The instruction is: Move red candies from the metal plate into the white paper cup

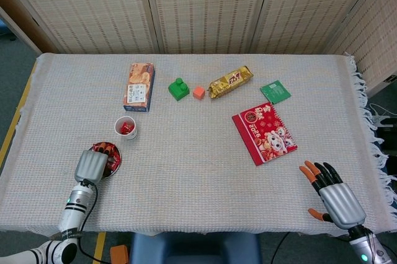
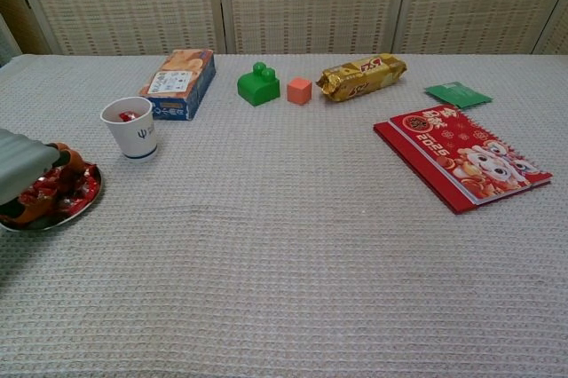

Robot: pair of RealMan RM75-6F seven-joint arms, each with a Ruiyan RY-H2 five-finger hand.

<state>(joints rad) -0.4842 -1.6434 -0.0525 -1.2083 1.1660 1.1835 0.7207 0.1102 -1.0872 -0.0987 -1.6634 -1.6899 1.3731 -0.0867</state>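
The metal plate [image 1: 118, 160] [image 2: 90, 204] sits near the table's front left corner, heaped with red candies [image 1: 109, 152] [image 2: 64, 188]. My left hand [image 1: 91, 165] [image 2: 27, 169] is low over the plate's near side, fingers curled down into the heap. The hand's back hides whether a candy is pinched. The white paper cup [image 1: 125, 127] [image 2: 130, 129] stands upright just beyond the plate, with red candy inside. My right hand [image 1: 331, 194] rests at the front right edge, fingers spread and empty; the chest view does not show it.
Behind the cup lies a biscuit box [image 1: 139, 86]. Further back are a green block [image 1: 178, 88], an orange cube [image 1: 198, 92], a gold snack pack [image 1: 230, 81] and a green packet [image 1: 275, 92]. A red calendar [image 1: 264, 132] lies centre right.
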